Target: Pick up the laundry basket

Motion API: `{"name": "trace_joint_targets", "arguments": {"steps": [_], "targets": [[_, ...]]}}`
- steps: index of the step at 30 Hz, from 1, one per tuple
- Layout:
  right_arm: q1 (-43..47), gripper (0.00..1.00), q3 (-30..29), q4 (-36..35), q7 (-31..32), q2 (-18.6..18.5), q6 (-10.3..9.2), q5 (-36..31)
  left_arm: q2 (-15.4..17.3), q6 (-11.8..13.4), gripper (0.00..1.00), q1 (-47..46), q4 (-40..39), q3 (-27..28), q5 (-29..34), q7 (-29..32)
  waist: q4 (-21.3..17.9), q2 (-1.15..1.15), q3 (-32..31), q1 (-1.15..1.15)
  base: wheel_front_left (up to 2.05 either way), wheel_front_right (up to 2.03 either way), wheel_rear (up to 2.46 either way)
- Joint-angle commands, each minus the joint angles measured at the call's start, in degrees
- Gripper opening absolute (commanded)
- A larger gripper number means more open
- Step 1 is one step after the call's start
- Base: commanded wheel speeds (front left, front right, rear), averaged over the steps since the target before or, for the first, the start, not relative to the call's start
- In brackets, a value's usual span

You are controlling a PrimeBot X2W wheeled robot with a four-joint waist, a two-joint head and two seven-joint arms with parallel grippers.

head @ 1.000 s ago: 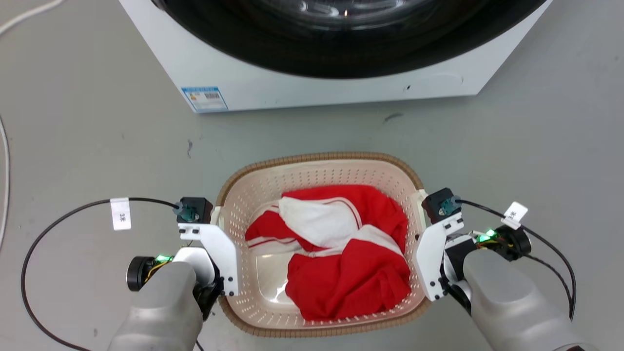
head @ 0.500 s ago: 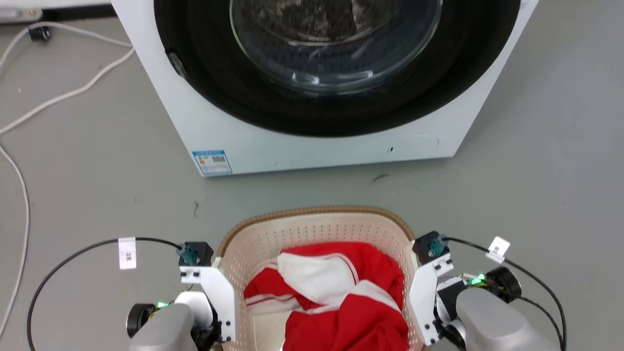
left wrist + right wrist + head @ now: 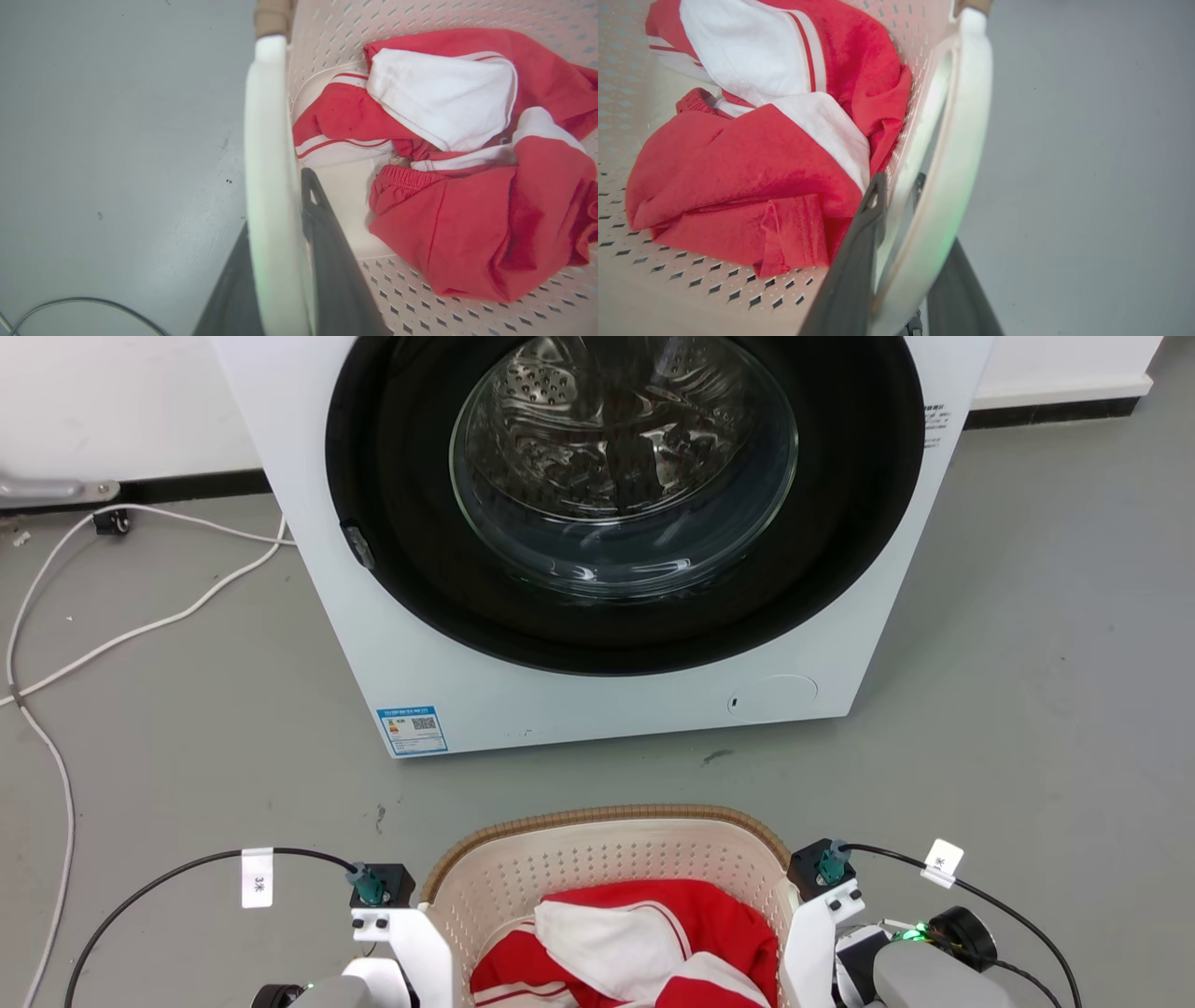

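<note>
The laundry basket shows at the bottom middle of the head view, in front of the washing machine, with red and white clothes inside. Whether it touches the grey floor cannot be told. The left gripper has its dark fingers closed on the basket's white left handle, one on each side. The right gripper clamps the right handle likewise, one finger inside the basket wall and one outside.
</note>
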Motion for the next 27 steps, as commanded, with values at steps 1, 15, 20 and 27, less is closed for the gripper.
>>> {"name": "trace_joint_targets", "arguments": {"steps": [1,15,20,27], "targets": [[1.03,0.0,1.19,-0.66,0.32,0.04,0.2,0.78,-0.06,-0.22,0.0,0.51,-0.65,-0.6,-0.41,0.21,0.0,-0.01,-0.63,0.01,0.0,0.0,0.0],[1.63,0.0,6.92,-0.77,1.4,-1.13,0.2,6.92,0.31,-0.22,0.0,1.32,-0.61,-3.94,-3.33,1.21,0.22,-0.01,-2.45,0.01,0.0,0.0,0.0],[1.35,0.0,8.51,-0.63,1.47,-1.28,0.2,8.71,0.47,-0.22,0.0,1.07,-0.52,-4.91,-4.36,1.13,0.3,-0.01,-2.55,0.01,0.0,0.0,0.0],[1.14,0.0,10.29,-0.32,1.1,-1.36,0.2,10.55,0.82,-0.22,0.0,0.8,-0.48,-5.98,-5.27,1.05,0.21,-0.01,-2.52,0.01,0.0,0.0,0.0]]}}
